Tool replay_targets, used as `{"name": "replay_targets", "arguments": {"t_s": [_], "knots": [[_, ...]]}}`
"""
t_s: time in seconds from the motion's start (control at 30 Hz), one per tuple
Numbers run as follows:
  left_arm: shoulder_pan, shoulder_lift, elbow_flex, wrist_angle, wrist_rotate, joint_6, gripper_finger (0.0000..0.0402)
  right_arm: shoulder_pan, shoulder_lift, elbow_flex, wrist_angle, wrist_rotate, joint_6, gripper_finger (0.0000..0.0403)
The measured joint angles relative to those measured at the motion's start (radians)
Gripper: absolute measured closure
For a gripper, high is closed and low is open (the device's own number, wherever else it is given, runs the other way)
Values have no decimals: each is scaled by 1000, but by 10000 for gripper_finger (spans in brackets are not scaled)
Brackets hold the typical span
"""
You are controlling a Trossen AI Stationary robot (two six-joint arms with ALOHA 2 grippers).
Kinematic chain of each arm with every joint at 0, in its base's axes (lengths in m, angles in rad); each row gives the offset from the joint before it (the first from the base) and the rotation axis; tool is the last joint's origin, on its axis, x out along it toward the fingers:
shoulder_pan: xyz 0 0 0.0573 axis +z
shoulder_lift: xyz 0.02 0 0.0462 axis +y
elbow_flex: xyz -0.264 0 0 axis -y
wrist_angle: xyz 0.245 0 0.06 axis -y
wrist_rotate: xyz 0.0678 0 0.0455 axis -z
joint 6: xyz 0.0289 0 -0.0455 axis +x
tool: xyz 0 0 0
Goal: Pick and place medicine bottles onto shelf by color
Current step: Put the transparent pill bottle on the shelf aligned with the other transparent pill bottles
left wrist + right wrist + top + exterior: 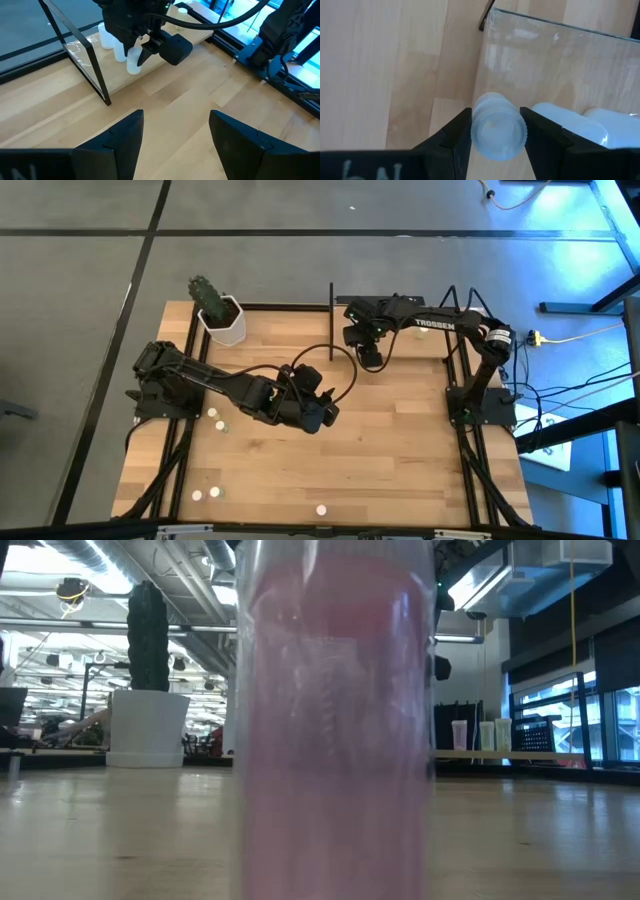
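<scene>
At nine o'clock on the large light-wood tabletop (400, 460), two small whitish round bottles (217, 421) lie loose beside the left arm's base; three more sit along the near edge. The white hexagonal plant pot (224, 322) stands at eleven o'clock. The left gripper (325, 414) hangs over the table's centre, fingers (125, 142) about half open, holding nothing. At one o'clock, the right gripper (496, 145) clamps a small whitish ribbed-cap medicine bottle (493, 126) at the light-wood shelf board (150, 75), just beside other white bottles (112, 42) already standing there.
</scene>
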Motion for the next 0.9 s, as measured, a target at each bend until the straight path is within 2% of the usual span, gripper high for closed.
{"name": "replay_targets", "arguments": {"t_s": [0.23,0.6,0.8,0.9], "knots": [[0,0,0,0,0,0,182,0,0,0,5,0,0,241],[-1,0,0,0,0,0,182,0,0,0,12,3,0,203],[-1,0,0,0,0,1,182,0,0,1,32,4,0,197],[-1,0,0,0,0,1,182,0,0,1,44,37,0,197]]}}
